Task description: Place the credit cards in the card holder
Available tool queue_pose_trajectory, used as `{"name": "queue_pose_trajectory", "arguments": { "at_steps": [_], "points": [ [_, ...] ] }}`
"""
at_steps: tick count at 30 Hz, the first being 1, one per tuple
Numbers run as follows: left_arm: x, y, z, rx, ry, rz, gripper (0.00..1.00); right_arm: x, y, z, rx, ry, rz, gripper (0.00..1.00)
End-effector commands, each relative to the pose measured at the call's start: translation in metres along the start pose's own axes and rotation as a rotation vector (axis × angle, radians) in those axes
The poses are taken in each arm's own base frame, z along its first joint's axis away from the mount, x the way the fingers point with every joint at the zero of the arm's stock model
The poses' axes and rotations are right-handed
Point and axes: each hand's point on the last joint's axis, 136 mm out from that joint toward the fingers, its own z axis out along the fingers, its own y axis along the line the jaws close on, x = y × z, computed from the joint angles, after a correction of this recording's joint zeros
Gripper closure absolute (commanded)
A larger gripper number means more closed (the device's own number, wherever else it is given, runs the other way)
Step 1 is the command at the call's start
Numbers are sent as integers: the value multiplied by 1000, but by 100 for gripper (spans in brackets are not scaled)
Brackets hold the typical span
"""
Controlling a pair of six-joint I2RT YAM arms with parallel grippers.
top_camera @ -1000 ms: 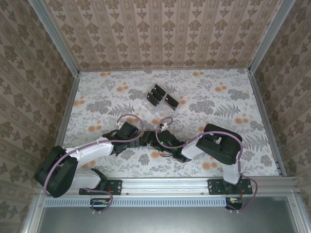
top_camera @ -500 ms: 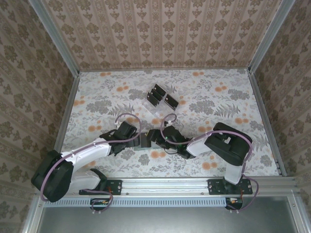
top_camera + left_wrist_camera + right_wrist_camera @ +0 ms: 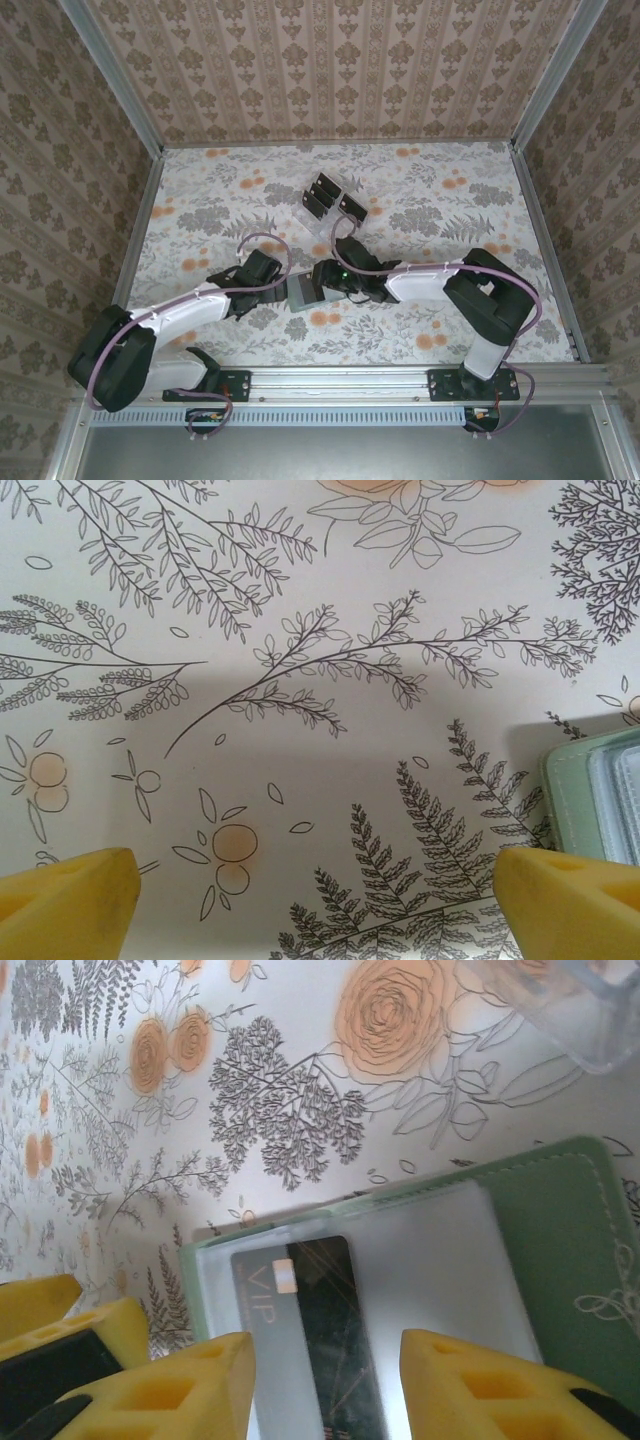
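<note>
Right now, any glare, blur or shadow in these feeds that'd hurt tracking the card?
Right wrist: VIP card legible through the green wallet and its hazy clear pocket; clear rack at top right blurred. Left wrist: tablecloth print crisp, soft shadow band across the middle, left claw tips out of focus. Top external: even light, no glare, wallet tiny.

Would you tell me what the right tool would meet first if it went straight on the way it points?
Most likely the black VIP card, which lies just ahead of the right tool, on or in the open green wallet; depth is hard to judge.
</note>
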Motion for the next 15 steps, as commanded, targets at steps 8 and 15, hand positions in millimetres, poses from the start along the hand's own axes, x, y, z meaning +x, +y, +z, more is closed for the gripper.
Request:
{"name": "queue_pose_trajectory", "arguments": {
  "at_steps": [8,15],
  "points": [
    [-6,-14,-2,77,-36,-15,0,8,-11,-1,129,119,-170,84],
    [-8,-19,1,102,-49,-19,0,11,-12,6,120,133,-166,91]
  ]
}}
